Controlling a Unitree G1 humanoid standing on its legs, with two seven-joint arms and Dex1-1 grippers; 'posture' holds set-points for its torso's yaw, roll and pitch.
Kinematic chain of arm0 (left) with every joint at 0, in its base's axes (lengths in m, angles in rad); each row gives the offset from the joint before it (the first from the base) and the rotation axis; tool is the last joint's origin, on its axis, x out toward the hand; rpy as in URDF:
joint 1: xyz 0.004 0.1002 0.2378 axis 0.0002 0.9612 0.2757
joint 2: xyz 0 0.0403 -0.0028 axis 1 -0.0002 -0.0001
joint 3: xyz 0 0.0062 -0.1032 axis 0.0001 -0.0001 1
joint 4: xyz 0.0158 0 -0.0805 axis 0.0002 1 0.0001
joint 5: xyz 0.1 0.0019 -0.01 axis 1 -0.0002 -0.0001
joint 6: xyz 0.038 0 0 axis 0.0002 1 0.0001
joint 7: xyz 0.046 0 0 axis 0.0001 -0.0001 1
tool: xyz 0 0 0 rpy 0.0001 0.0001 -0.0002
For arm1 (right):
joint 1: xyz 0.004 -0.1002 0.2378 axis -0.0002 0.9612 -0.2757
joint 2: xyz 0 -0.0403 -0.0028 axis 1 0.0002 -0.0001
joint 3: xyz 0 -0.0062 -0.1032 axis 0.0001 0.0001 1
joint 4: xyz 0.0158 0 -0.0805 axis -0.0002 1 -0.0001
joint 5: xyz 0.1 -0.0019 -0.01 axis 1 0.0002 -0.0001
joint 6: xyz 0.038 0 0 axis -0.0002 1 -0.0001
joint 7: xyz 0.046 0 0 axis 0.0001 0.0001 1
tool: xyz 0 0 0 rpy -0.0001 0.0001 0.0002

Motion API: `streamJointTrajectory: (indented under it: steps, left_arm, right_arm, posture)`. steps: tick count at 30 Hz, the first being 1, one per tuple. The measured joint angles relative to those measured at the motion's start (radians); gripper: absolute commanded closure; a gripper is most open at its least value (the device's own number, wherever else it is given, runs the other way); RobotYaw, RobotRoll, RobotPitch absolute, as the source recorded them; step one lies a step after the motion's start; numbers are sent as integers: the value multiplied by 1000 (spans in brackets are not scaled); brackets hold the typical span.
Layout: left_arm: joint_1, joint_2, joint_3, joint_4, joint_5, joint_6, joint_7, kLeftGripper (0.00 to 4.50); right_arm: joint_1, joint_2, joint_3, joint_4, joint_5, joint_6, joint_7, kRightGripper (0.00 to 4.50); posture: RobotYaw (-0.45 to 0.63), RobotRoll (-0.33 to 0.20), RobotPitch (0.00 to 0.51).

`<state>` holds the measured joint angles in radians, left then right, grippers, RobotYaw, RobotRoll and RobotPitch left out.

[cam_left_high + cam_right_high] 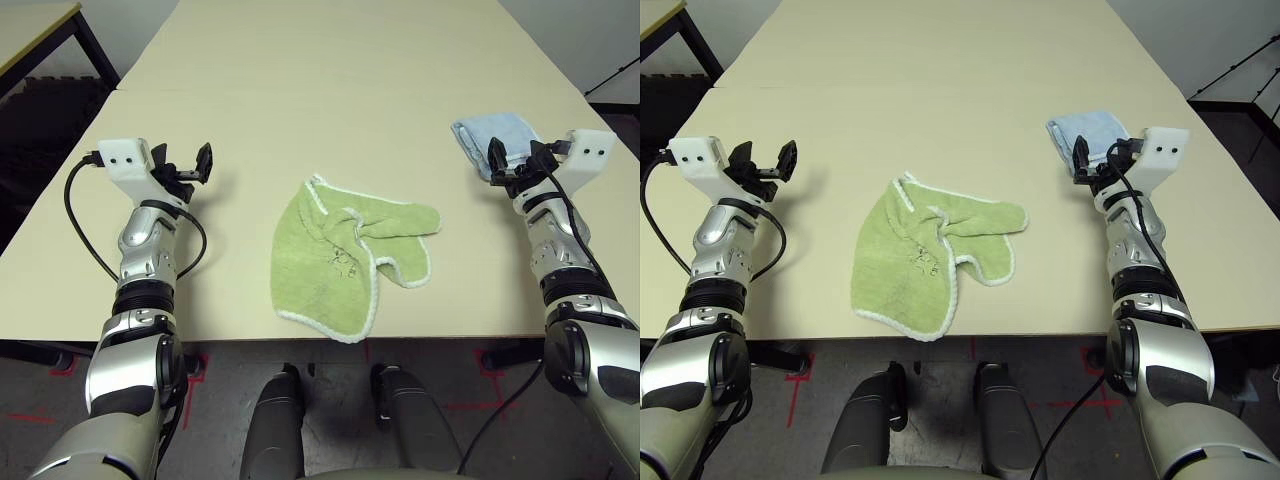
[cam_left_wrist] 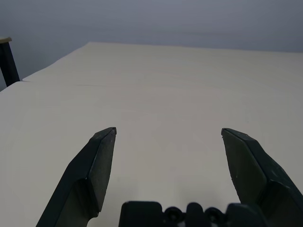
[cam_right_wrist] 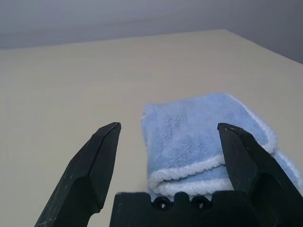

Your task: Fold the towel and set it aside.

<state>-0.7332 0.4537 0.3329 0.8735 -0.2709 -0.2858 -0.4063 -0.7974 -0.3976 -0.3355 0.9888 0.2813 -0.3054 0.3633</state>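
Pale table point(image 1: 300, 70). Green towel point(image 1: 335, 265) lies crumpled near its front edge, unfolded, between your arms. Left gripper point(image 1: 190, 170) and right gripper point(image 1: 510, 165) spread wide, empty. All folding remains.

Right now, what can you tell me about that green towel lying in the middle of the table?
The green towel is light green terry cloth with a white trimmed edge and a small dark embroidered mark near its middle. It lies crumpled and partly bunched, not yet folded, with one flap twisted out to the right. It rests flat on the pale table near the front edge, midway between the two arms. Nothing touches it but the table; the folded blue towel lies apart, far to its right.
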Motion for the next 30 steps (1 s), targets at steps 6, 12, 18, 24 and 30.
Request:
streamJointTrajectory:
  steps: [6,12,18,24,30]
  left_arm:
    - [1,0,0,0,1,-10,-2,0]
    - [1,1,0,0,1,-10,-7,0]
    - [-2,37,-1,0,-3,19,-79,0]
    - [-22,79,-15,-10,-30,117,-272,0]
    - [-23,115,-62,-78,-62,239,-511,0]
  right_arm:
    - [0,0,3,8,-8,-2,9,33]
    - [0,2,3,14,-8,-3,11,33]
    - [0,2,3,15,-8,-3,13,33]
    - [0,3,6,15,-9,-3,19,33]
    - [-1,14,9,18,-10,-3,24,33]
  posture:
    - [-39,0,130]
    - [-40,0,129]
    - [-32,0,131]
    - [-20,0,135]
    - [-10,0,137]
